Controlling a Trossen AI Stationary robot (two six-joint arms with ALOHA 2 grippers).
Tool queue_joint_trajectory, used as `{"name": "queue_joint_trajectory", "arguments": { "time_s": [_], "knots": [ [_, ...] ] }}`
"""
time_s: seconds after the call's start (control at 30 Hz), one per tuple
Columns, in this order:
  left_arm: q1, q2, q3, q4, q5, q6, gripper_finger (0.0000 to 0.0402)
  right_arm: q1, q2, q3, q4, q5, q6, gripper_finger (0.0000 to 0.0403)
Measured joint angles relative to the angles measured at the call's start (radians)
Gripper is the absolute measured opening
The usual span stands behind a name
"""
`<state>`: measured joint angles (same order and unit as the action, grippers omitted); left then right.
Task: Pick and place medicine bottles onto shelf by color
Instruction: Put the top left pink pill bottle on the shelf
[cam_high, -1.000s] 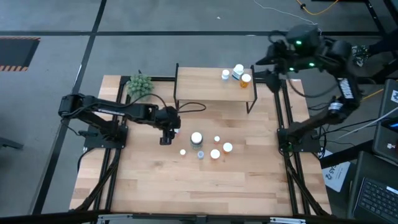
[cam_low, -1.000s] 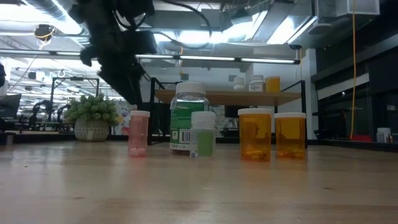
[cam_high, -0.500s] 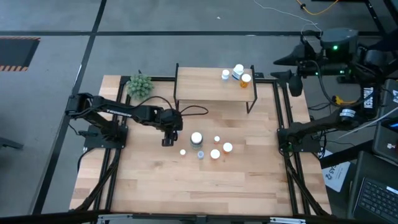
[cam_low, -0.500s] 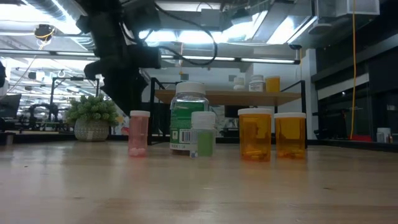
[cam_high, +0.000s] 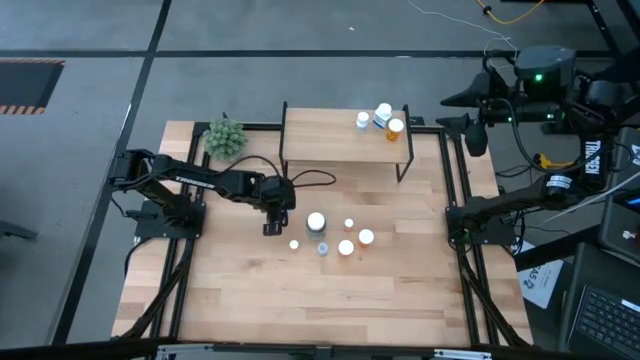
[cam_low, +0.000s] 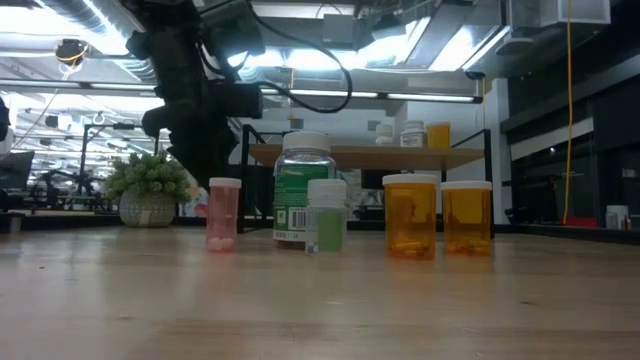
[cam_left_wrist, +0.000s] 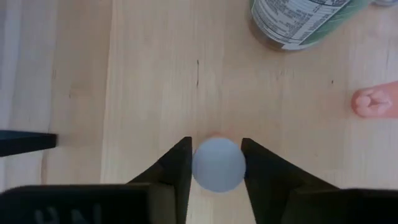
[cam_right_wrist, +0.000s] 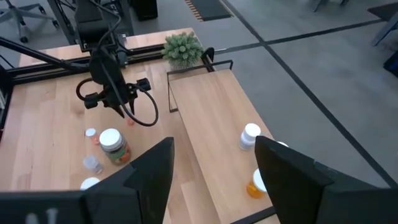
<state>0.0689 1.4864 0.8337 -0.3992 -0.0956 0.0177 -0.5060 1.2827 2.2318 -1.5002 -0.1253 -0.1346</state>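
Note:
My left gripper (cam_high: 270, 226) points down at the table's middle, left of the bottle group, with its fingers on either side of a small orange-red bottle's white cap (cam_left_wrist: 217, 163). That bottle stands on the table and is hidden in the high view. Nearby stand a pink bottle (cam_low: 223, 213), a large green bottle (cam_low: 302, 190), a small green one (cam_low: 327, 215) and two orange ones (cam_low: 411, 216). The shelf (cam_high: 335, 138) holds two white bottles and an orange bottle (cam_high: 396, 128) at its right end. My right gripper (cam_right_wrist: 214, 168) is open, raised beyond the table's far right corner. My left gripper pinches the orange-red bottle's white cap (cam_left_wrist: 217, 163) between its two fingers, one on each side. The fingers (cam_left_wrist: 180, 165) come from above, pointing down. The bottle stands upright with its base on the table.
A green plant ball (cam_high: 224, 137) sits at the far left, beside the shelf's left end. A black cable (cam_high: 312, 176) trails from the left wrist. The large green bottle (cam_left_wrist: 298, 22) stands close to the left gripper. Bare wood lies along the near half of the table (cam_high: 300, 300).
My left gripper has come down over the orange-red bottle, shifting slightly toward the bottle group. My right arm has swung away from the shelf's right end toward the far right and then kept still. The bottles have not moved.

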Motion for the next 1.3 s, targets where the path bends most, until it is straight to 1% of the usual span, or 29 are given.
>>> {"name": "queue_joint_trajectory", "arguments": {
  "time_s": [0.1, 0.17, 0.23, 0.3, 0.4, 0.47, 0.53, 0.6, 0.67, 0.77, 0.93, 1.03, 1.17, 1.3],
  "knots": [
    [0.0, 0.0, 0.001, 0.002, -0.004, -0.014, 0.0088, 0.0, 0.0, 0.0, -0.007, 0.0, -0.001, 0.0226],
    [0.0, 0.0, 0.012, -0.008, -0.001, -0.034, 0.0088, 0.0, 0.0, 0.0, -0.006, 0.0, -0.001, 0.0226],
    [0.0, -0.005, 0.056, -0.047, 0.0, -0.042, 0.0088, 0.0, 0.0, 0.0, -0.006, 0.0, -0.002, 0.0226],
    [0.0, -0.013, 0.132, -0.088, -0.001, -0.038, 0.0088, 0.0, 0.0, 0.0, -0.008, 0.0, -0.003, 0.0226],
    [0.002, -0.02, 0.271, -0.213, -0.02, -0.028, 0.0089, 0.0, 0.0, 0.0, -0.024, 0.0, -0.004, 0.0226],
    [0.013, -0.023, 0.368, -0.268, -0.037, 0.028, 0.0089, 0.0, 0.0, 0.0, -0.034, 0.0, -0.004, 0.0226],
    [0.033, -0.023, 0.457, -0.313, -0.079, 0.101, 0.009, 0.0, 0.0, 0.0, -0.044, 0.0, -0.004, 0.0226],
    [0.07, -0.023, 0.535, -0.321, -0.114, 0.179, 0.009, 0.0, 0.0, 0.0, -0.048, 0.0, -0.004, 0.0226],
    [0.125, -0.023, 0.6, -0.308, -0.123, 0.25, 0.0091, 0.0, 0.0, 0.0, -0.048, 0.0, -0.004, 0.0226],
    [0.232, -0.01, 0.671, -0.297, -0.112, 0.288, 0.0092, 0.0, 0.0, 0.0, -0.048, 0.0, -0.004, 0.0226],
    [0.438, 0.043, 0.725, -0.298, 0.004, 0.28, 0.0093, 0.0, 0.0, 0.0, -0.053, 0.0, -0.004, 0.0226],
    [0.519, 0.099, 0.732, -0.306, 0.032, 0.28, 0.0093, 0.0, 0.0, 0.0, -0.061, 0.0, -0.004, 0.0226],
    [0.566, 0.16, 0.74, -0.302, 0.034, 0.278, 0.0093, 0.0, 0.0, 0.0, -0.069, 0.0, -0.004, 0.0226],
    [0.575, 0.189, 0.741, -0.307, 0.043, 0.278, 0.0093, 0.0, 0.0, 0.0, -0.071, 0.0, -0.004, 0.0226]
  ]
}}
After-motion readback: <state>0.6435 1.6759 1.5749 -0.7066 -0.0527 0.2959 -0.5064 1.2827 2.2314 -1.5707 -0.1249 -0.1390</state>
